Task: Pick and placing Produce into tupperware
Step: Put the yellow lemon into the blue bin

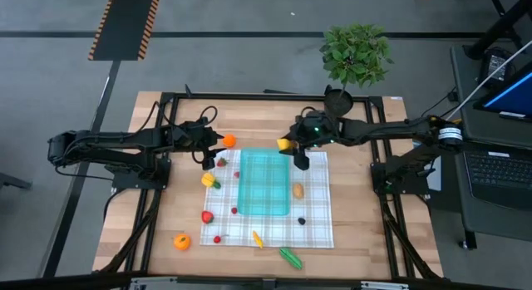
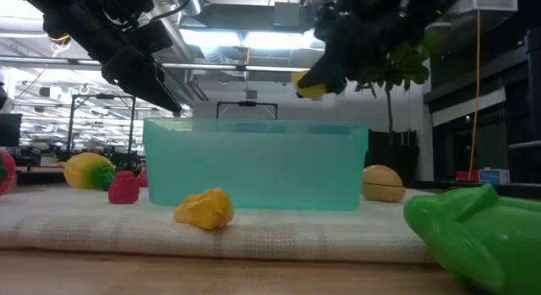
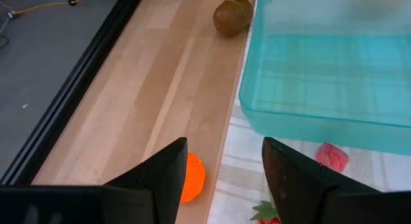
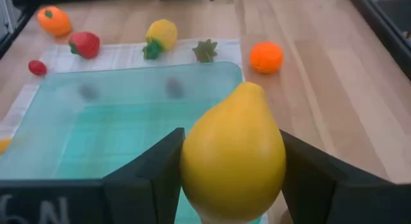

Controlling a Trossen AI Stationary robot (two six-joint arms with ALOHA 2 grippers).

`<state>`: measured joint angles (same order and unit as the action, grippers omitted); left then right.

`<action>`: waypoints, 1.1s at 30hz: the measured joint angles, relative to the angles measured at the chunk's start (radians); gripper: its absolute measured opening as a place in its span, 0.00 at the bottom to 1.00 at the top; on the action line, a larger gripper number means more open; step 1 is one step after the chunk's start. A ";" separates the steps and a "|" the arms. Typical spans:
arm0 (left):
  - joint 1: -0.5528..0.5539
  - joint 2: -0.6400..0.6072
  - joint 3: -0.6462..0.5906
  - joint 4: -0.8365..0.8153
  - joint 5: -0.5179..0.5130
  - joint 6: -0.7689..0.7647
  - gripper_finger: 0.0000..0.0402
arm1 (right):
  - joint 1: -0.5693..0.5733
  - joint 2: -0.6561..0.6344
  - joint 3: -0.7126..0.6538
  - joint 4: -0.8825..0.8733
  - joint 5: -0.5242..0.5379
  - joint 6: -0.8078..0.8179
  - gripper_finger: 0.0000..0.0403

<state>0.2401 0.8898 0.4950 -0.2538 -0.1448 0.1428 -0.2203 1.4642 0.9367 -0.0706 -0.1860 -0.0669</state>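
The teal tupperware (image 1: 263, 183) lies on the checked cloth (image 1: 316, 223) with nothing inside it. My right gripper (image 1: 293, 150) hangs over its far edge, shut on a yellow pear-shaped fruit (image 4: 232, 161). My left gripper (image 1: 208, 157) is open and raised beside the tupperware's far left corner, close to an orange fruit (image 3: 192, 176) on the wood. Other produce lies around the tupperware: a yellow piece (image 1: 209, 179), a red strawberry (image 1: 207, 216), a tan piece (image 1: 298, 190), an orange (image 1: 181, 241) and a green piece (image 1: 290, 257). My right gripper holds the yellow fruit by its wide lower body (image 4: 192, 176), pinched between the two fingers (image 4: 151, 182), one on each side. The narrow end (image 4: 249, 89) points away from the wrist. The fruit is lifted clear, above the tupperware's far rim (image 2: 311, 85).
A potted plant (image 1: 356, 56) stands at the table's far right edge. A brown kiwi-like piece (image 3: 232, 15) lies on bare wood beside the tupperware. In the low view a green piece (image 2: 482, 232) and a yellow piece (image 2: 205, 208) sit near the camera.
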 joint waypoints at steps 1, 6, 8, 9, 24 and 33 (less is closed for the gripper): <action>0.000 0.000 0.000 0.000 0.000 0.000 0.48 | 0.000 0.010 0.030 -0.034 0.000 -0.012 0.52; 0.000 0.000 0.000 -0.001 0.000 0.000 0.48 | 0.000 0.049 0.153 -0.188 0.000 -0.025 0.52; 0.000 0.000 0.000 -0.002 0.000 0.000 0.48 | 0.000 0.062 0.178 -0.235 -0.001 -0.028 0.52; 0.000 0.000 0.000 -0.002 0.000 0.000 0.48 | 0.000 0.071 0.189 -0.242 -0.001 -0.029 0.52; 0.000 0.000 0.000 -0.004 0.000 0.001 0.48 | 0.042 0.229 0.207 -0.232 -0.054 -0.071 0.52; 0.000 0.000 0.000 -0.005 0.000 0.001 0.48 | 0.085 0.302 0.207 -0.217 0.000 -0.077 0.52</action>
<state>0.2398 0.8898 0.4950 -0.2584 -0.1448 0.1436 -0.1355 1.7667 1.1432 -0.2872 -0.1863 -0.1440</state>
